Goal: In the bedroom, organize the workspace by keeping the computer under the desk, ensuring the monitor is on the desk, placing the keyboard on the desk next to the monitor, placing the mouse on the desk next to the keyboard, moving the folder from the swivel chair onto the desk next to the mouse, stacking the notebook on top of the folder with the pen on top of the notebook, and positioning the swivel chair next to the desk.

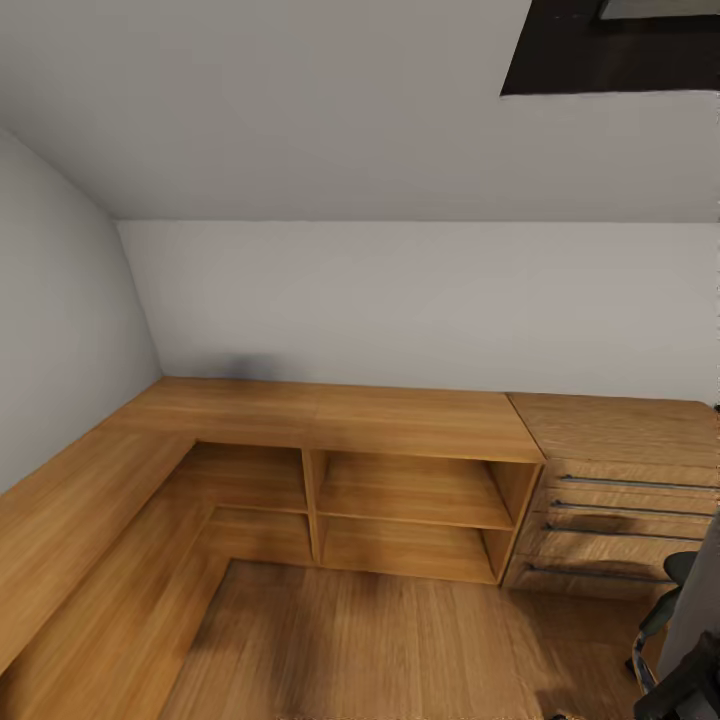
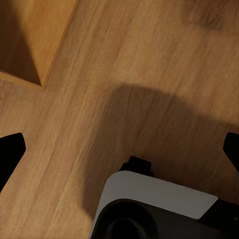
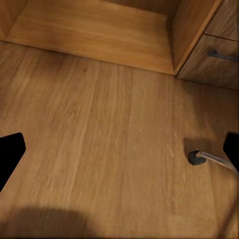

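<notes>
- Two grippers, left [image 2: 119, 149] and right [image 3: 119, 149], hang over wood floor [image 3: 99, 149], jaws apart, holding nothing.
- Open shelves [image 1: 410, 500] stand beside a chest of drawers [image 1: 620, 500].
- Chair caster [image 3: 194, 157] near the right gripper.

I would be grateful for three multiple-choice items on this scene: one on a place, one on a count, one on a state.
1. The drawer chest stands where beside the open shelf unit?
A. to its right
B. to its left
C. on top of it

2. How many bar handles show on the chest?
A. two
B. four
C. six

3. The shelf compartments are:
A. full of books
B. closed by doors
C. empty

Answers: 1 A, the chest adjoins the unit's right end; 2 B, four bars are stacked; 3 C, bare wood inside.
</notes>
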Robot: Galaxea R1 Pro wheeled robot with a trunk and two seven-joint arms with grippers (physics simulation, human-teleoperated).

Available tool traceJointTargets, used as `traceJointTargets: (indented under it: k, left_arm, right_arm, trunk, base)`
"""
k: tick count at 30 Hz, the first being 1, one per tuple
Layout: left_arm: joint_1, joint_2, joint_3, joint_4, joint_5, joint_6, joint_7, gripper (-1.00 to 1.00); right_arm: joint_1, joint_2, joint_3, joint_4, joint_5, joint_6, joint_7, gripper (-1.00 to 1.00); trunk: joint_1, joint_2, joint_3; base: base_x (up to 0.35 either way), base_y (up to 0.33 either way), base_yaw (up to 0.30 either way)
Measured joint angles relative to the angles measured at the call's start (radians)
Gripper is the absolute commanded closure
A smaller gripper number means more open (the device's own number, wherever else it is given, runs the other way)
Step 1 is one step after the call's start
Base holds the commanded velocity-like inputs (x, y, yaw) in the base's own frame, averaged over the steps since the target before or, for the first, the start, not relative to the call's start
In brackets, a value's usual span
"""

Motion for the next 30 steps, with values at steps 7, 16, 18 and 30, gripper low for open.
traceJointTargets:
  k: [7,16,18,30]
  left_arm:
    - [0.0,0.0,0.0,0.0,0.0,0.0,0.0,-1.0]
    - [0.0,0.0,0.0,0.0,0.0,-0.003,0.0,-1.0]
    - [0.0,0.0,0.0,0.0,0.0,-0.003,0.0,-1.0]
    - [0.0,0.0,0.0,0.0,0.0,-0.003,0.0,-1.0]
  right_arm:
    - [0.0,0.0,0.0,-0.001,-0.001,-0.001,-0.001,-1.0]
    - [0.0,0.0,0.0,-0.003,-0.002,-0.002,-0.003,-1.0]
    - [0.0,0.0,0.0,-0.003,-0.002,-0.003,-0.003,-1.0]
    - [0.0,0.0,0.0,-0.003,-0.002,-0.005,-0.003,-1.0]
  trunk:
    - [0.0,0.0,-0.009]
    - [0.0,0.0,-0.021]
    - [0.0,0.0,-0.024]
    - [0.0,0.0,-0.034]
  base:
    - [-0.01,0.007,-0.14]
    - [-0.001,0.0,-0.148]
    - [0.0,0.0,-0.166]
    - [0.0,0.0,-0.214]
